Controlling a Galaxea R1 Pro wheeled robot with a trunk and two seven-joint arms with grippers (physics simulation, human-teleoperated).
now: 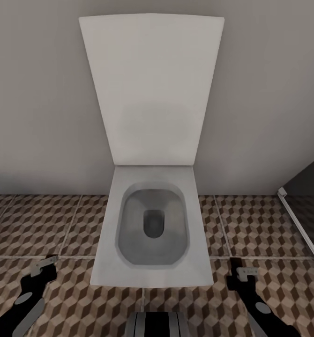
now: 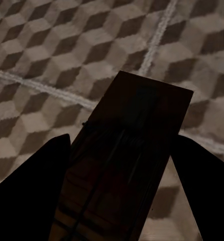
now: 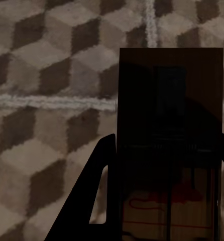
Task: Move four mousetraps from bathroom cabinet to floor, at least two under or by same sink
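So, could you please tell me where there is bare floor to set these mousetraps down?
Bare patterned floor lies left of the toilet, up to the wall. A narrower patch lies between the toilet and the dark shower edge. The middle is crowded by the toilet itself.

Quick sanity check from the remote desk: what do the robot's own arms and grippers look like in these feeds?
In the head view, both arms are black with light grey panels. The left gripper and the right gripper end in pale grey metal brackets on black bodies; the right bracket carries small dark markings, too small to read. In the wrist views the fingers are plain black tapering wedges. No cables show.
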